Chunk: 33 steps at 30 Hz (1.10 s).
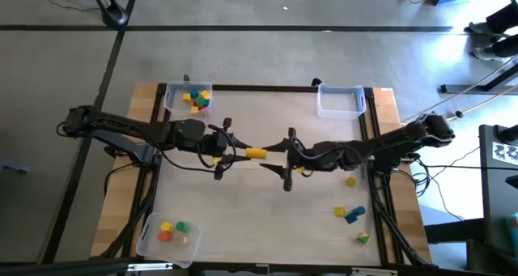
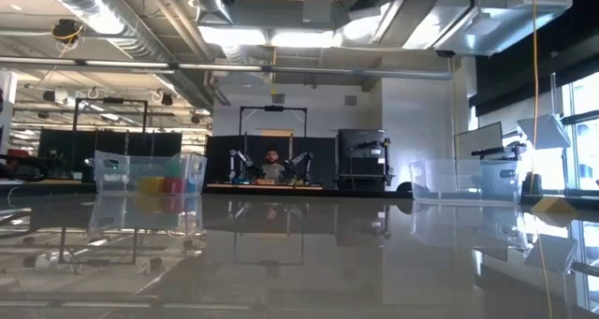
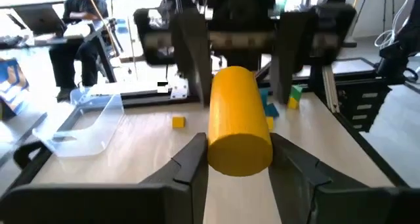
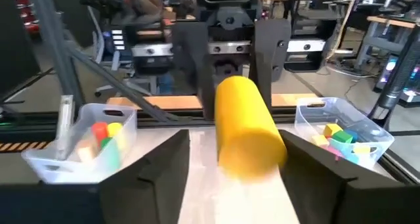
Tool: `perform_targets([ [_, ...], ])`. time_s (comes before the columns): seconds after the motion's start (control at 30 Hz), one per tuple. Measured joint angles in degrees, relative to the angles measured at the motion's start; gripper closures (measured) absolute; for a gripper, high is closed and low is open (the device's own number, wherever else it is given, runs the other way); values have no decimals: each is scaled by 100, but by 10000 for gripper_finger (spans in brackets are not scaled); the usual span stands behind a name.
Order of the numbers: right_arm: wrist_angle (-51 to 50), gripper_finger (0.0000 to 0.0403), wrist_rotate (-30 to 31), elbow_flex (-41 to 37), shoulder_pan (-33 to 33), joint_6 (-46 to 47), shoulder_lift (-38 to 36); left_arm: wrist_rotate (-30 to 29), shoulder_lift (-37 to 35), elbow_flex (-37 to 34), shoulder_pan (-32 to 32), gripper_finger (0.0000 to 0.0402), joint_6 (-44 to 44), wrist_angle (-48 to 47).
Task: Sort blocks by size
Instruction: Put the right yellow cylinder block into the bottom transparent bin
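Note:
My left gripper [image 1: 241, 152] is shut on a yellow cylinder [image 1: 256, 153] over the middle of the table. My right gripper [image 1: 275, 158] faces it from the right, open. Its fingers stand on either side of the cylinder's free end [image 4: 249, 142], and I see no touch. Small coloured blocks lie in a clear tray at the far left [image 1: 197, 99] and in a clear tray at the near left [image 1: 171, 230]. Several loose blocks [image 1: 350, 214] lie on the table at the near right. One yellow block [image 1: 301, 171] lies under my right gripper. My left gripper pinches the cylinder's curved sides at its left end [image 3: 220, 152] between its two fingers [image 3: 190, 165]. The fingers come level from the table's left and lie along the cylinder. The cylinder is lifted clear of the table, level, its free end pointing toward the table's right.
A clear tray with nothing in it [image 1: 340, 100] stands at the far right. In the low view the two far trays show [image 2: 150, 181] [image 2: 459, 181]. People sit in the room beyond the table [image 3: 75, 33].

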Motion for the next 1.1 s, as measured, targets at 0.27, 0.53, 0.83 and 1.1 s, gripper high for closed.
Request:
perform_targets([
  [0.27, -1517, 142, -34, 17, 546, 331, -742, -421, -761, 546, -279, 288, -774, -2757],
  [0.53, -2371, 146, 18, -19, 676, 1063, -721, -503, -838, 1099, -1069, 288, -2161, -5236],
  [0.83, -2470, 146, 324, -470, 672, 1559, -692, -489, -815, 1097, -2604, 288, -4415, -5839],
  [1.1, -2464, 146, 431, -701, 672, 1935, -690, -370, -131, 1097, -3698, 287, -6063, -5804],
])
